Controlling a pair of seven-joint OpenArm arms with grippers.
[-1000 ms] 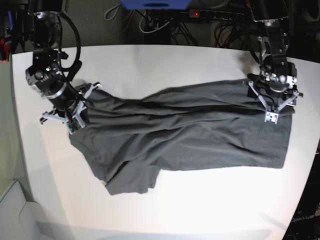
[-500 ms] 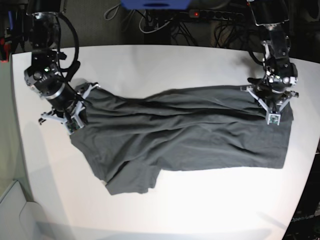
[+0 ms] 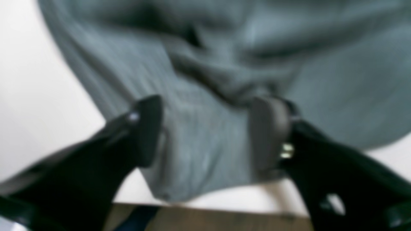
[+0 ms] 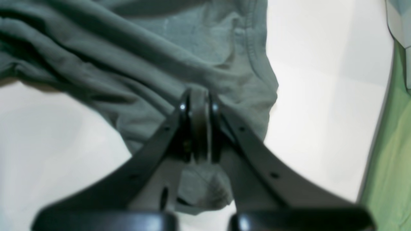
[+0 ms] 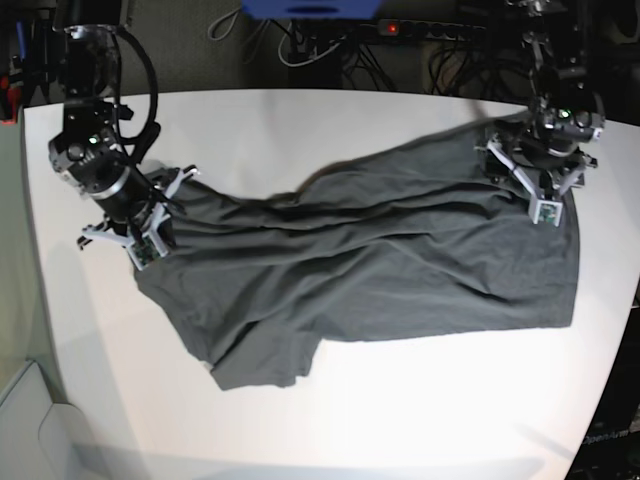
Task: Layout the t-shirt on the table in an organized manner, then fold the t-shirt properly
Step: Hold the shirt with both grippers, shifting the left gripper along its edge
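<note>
The dark grey t-shirt (image 5: 380, 260) lies crumpled across the white table (image 5: 300, 130), stretched from left to right. My right gripper (image 5: 148, 235) sits at the shirt's left end, shut on nothing above the cloth (image 4: 128, 64); in the right wrist view its jaws (image 4: 199, 109) are pressed together. At the shirt's far right corner, my left gripper (image 5: 543, 200) is open. In the blurred left wrist view its fingers (image 3: 147, 128) stand wide apart over the cloth (image 3: 208, 48), which runs beneath and between them without being pinched.
A power strip and cables (image 5: 430, 30) lie beyond the table's far edge. The table edge (image 3: 224, 208) runs close behind my left gripper. A green surface (image 4: 391, 160) borders the table beside my right gripper.
My left gripper closed on the shirt's right corner, drew it toward the far edge of the table, then opened again. The right gripper stayed shut and barely moved.
</note>
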